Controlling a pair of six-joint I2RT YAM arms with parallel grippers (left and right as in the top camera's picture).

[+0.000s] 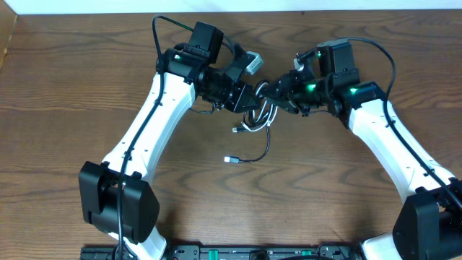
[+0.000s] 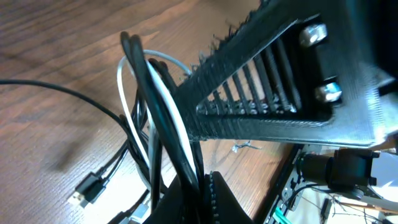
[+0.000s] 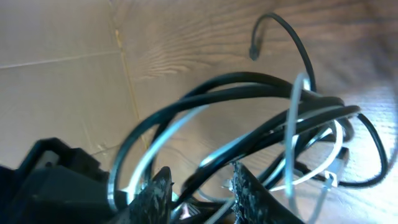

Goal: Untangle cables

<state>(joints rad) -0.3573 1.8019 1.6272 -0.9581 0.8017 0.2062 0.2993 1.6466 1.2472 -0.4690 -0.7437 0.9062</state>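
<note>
**A:** Where is the cable bundle?

**B:** Mid-table, between the two grippers. The left gripper is at its 10 o'clock and the right gripper at its 2 o'clock, both equally near.

**A:** And the grips?

**B:** The left is narrow, pinching strands of the black cable and the white cable. The right's fingers straddle the loops, but I cannot tell if they clamp.

**A:** Which way does it lie?

**B:** The loops run 12 to 6, and a black tail trails toward 7 o'clock to a plug. A pull along 9–3 looks right to me.

**A:** Any containers?

**B:** A cardboard box, partly in view at the table's left edge.
</note>
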